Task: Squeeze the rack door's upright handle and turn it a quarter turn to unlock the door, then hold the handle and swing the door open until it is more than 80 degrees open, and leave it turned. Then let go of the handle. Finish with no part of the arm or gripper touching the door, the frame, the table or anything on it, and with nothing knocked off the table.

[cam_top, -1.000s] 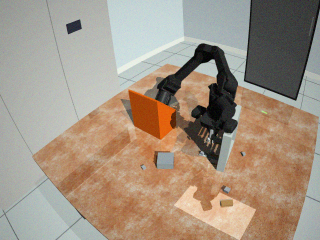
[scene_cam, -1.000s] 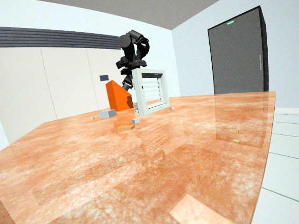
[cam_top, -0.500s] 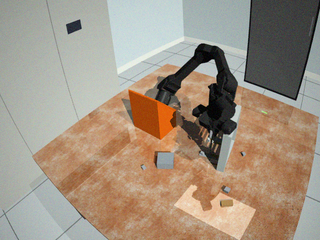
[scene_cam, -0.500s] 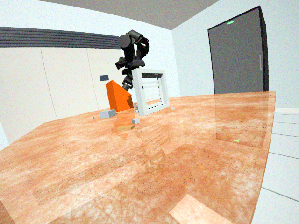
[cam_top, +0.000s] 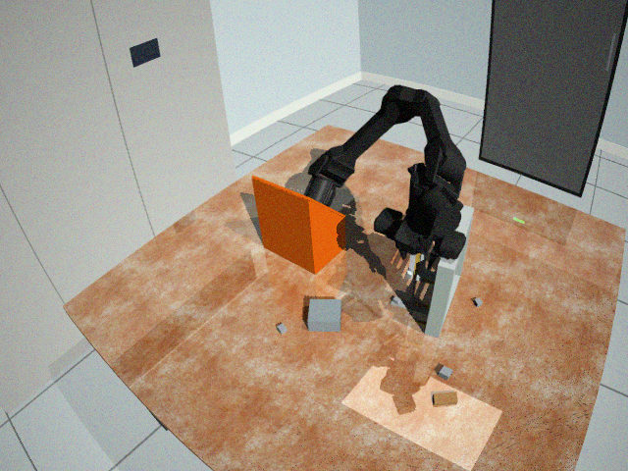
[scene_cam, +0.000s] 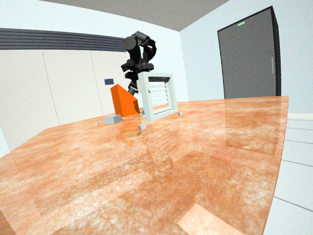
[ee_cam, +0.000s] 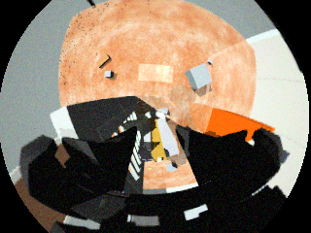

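The pale green frame (cam_top: 441,304) (scene_cam: 146,101) stands upright on the table. The slatted door (cam_top: 422,291) (scene_cam: 158,94) (ee_cam: 135,160) is seen partly behind the arm and the frame; its exact angle is hard to read. My gripper (cam_top: 420,274) (ee_cam: 155,128) points down at the door side of the frame. Its fingers stand apart and open. The yellow part of the handle (cam_top: 417,259) (ee_cam: 157,152) shows between and below the fingers in the wrist view, not clamped. Whether a finger touches it is hidden. In the exterior view the frame hides the fingertips.
A large orange block (cam_top: 287,225) (scene_cam: 123,103) (ee_cam: 228,123) stands beside the arm's base. A grey box (cam_top: 324,315) (scene_cam: 112,119) (ee_cam: 198,77), several small grey blocks and a tan block (cam_top: 444,398) (scene_cam: 131,133) lie on the table (cam_top: 228,395).
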